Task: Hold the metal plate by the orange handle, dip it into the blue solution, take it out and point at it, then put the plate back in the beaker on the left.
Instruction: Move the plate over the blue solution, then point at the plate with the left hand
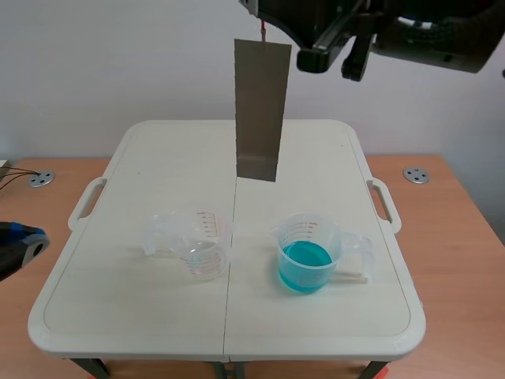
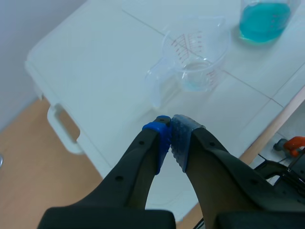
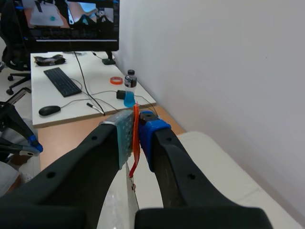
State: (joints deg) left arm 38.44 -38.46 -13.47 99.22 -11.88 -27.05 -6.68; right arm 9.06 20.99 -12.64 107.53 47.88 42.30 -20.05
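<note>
The metal plate (image 1: 259, 110) hangs upright high above the white folding desk (image 1: 142, 158), its orange handle (image 3: 136, 143) pinched in the right tool (image 3: 137, 125). Below it stand a clear beaker (image 1: 197, 241) and, apart from it, a beaker of blue solution (image 1: 304, 264). The left tool (image 2: 170, 131), pads pressed together, sits low by the desk's edge. A white wall (image 1: 118, 55) stands behind; a keyboard (image 3: 62, 81) and a monitor (image 3: 71, 24) sit off to the side.

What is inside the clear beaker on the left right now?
No plate: the metal plate hangs high from the right gripper. The left beaker looks empty; a little clear liquid at its bottom cannot be ruled out.
</note>
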